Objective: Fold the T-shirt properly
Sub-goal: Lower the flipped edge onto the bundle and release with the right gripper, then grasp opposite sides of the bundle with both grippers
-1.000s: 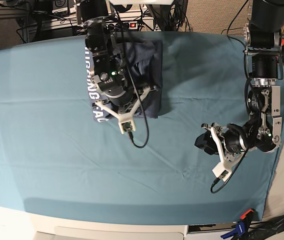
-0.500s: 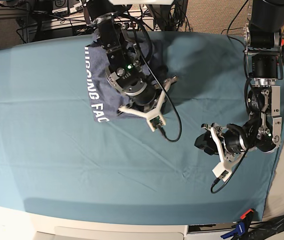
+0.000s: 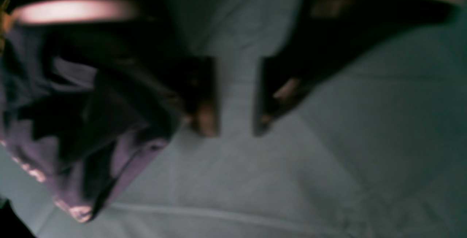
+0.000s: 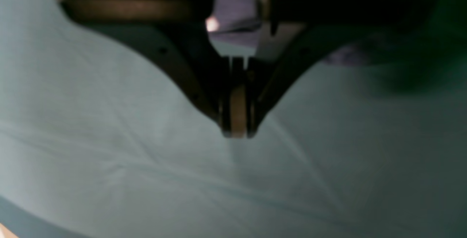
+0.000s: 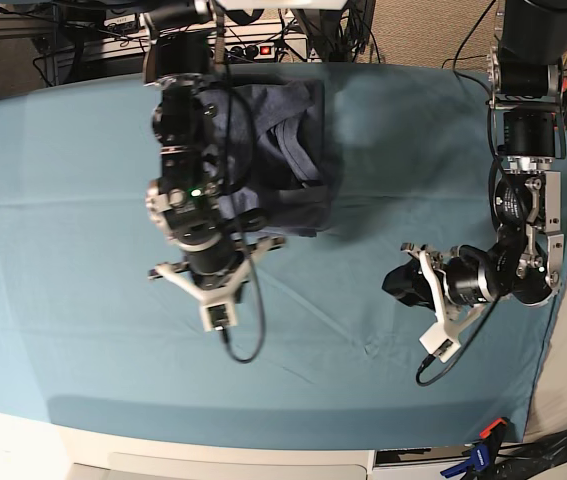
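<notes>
The slate-blue T-shirt (image 5: 288,150) lies folded in a rough rectangle at the back middle of the teal table cloth (image 5: 63,200). Its white lettering is hidden behind my right arm. My right gripper (image 5: 205,268) hangs at the shirt's front-left corner, mostly hidden under its own wrist. In the right wrist view it (image 4: 237,132) is shut and empty above bare cloth, with purplish shirt fabric (image 4: 233,15) behind it. My left gripper (image 5: 395,285) is well above the cloth at the right, away from the shirt. In the left wrist view it (image 3: 237,132) is open and empty.
A blurred purplish-grey and dark shape (image 3: 73,128) fills the left of the left wrist view. The cloth has small creases near the front right (image 5: 373,345). Cables and equipment (image 5: 113,30) stand behind the table's back edge. A clamp (image 5: 483,450) sits at the front right corner.
My right arm has swung from over the shirt's front-right part to its front-left corner, covering the white lettering. My left arm has barely shifted.
</notes>
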Robot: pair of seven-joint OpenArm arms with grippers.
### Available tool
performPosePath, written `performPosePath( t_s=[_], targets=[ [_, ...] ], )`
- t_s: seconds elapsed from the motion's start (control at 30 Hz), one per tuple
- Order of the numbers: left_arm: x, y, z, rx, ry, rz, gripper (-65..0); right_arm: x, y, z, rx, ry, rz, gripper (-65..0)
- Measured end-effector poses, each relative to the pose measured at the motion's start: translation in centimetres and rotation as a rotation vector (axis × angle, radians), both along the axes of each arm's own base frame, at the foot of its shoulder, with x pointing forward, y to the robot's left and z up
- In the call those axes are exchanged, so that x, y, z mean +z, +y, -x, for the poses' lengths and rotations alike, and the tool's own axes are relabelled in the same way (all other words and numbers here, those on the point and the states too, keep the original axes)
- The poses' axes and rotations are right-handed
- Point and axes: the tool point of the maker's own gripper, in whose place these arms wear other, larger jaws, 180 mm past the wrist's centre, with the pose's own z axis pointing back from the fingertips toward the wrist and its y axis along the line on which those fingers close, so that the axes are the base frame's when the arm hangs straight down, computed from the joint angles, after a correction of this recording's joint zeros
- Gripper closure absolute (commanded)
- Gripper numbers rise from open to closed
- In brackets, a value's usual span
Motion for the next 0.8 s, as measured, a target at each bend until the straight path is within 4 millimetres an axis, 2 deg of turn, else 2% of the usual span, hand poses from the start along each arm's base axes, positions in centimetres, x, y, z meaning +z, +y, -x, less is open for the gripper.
performPosePath(
  t_s=[0.03, 0.2, 0.33, 0.43, 0.5, 0.6, 0.7, 0.8],
  targets=[
    [0.0, -0.1, 0.1, -0.004, 0.005, 0.006, 0.0, -0.1, -1.2, -0.1, -0.018, 0.001, 0.016, 0.0],
    [0.5, -1.3, 1.3, -0.075, 0.026, 0.073, 0.0, -0.6, -6.9, 0.3, -0.099, 0.033, 0.111, 0.0],
    [-1.5, -0.3, 3.9, -0.081, 0.085, 0.058, 0.0, -0.7, -9.6, 0.7, -0.123, 0.041, 0.162, 0.0],
    [-3.9, 0.4, 6.9, -0.085, 0.156, 0.031, 0.0, -0.8, -10.1, 0.8, -0.114, 0.045, 0.154, 0.0],
    [-4.7, 0.3, 8.8, -0.101, 0.180, 0.020, 0.0, -0.6, -10.3, 0.8, -0.115, 0.042, 0.159, 0.0],
    [-5.2, -0.2, 11.7, -0.132, 0.188, 0.012, 0.0, -0.4, -10.0, 0.6, -0.107, 0.024, 0.153, 0.0],
    [-5.4, -1.4, 15.8, -0.190, 0.192, 0.005, 0.0, -0.3, -9.6, 0.4, -0.075, 0.014, 0.153, 0.0],
    [-5.1, -2.6, 19.6, -0.228, 0.192, 0.008, 0.0, -2.0, -8.7, 0.0, -0.022, 0.055, 0.123, 0.0]
  ],
)
